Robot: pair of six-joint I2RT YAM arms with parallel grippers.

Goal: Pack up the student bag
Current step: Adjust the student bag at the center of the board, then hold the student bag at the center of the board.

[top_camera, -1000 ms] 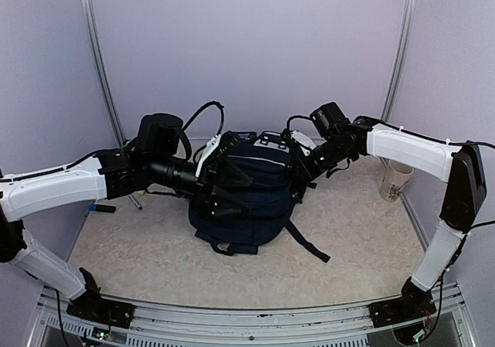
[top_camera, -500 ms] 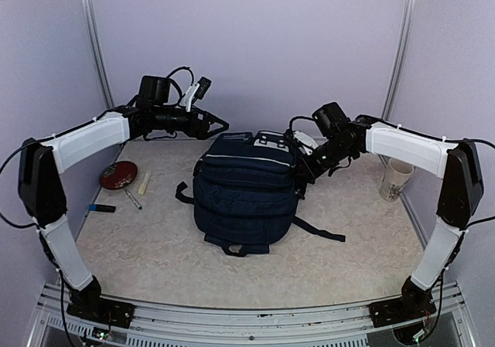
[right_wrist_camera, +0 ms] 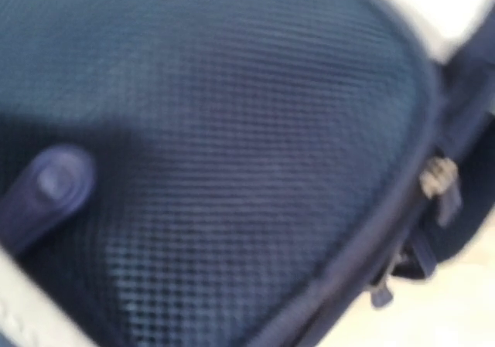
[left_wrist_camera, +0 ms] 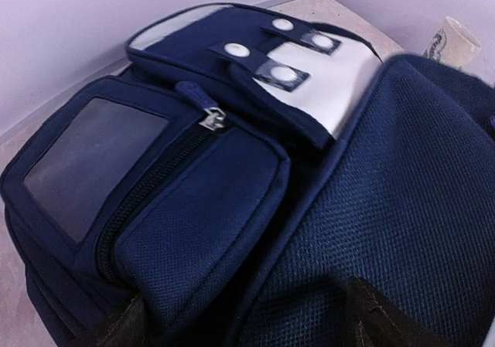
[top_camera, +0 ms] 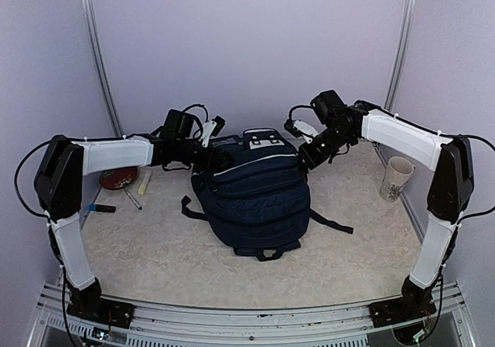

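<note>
The student bag (top_camera: 251, 196), dark navy with a thin white stripe, lies mid-table with its white-patched top (top_camera: 264, 140) toward the back wall. My left gripper (top_camera: 219, 158) is at its upper left corner. In the left wrist view its jaws stand open (left_wrist_camera: 247, 324), straddling a fold of navy fabric beside the zipped side pocket (left_wrist_camera: 193, 208). My right gripper (top_camera: 304, 160) is shut at the bag's upper right edge and seems to hold fabric there. Its fingers are hidden, and the right wrist view shows only blurred navy mesh (right_wrist_camera: 232, 169) and a zipper pull (right_wrist_camera: 437, 178).
A paper cup (top_camera: 396, 178) stands at the right. At the left lie a red disc (top_camera: 117, 178), a yellow marker (top_camera: 144, 181), a pen (top_camera: 133, 200) and a small blue-black item (top_camera: 100, 208). Black straps (top_camera: 332, 223) trail from the bag.
My left arm lifted off the bag's front, swung up to the back left, then came down to the upper left corner. The bag turned and shifted a little right.
</note>
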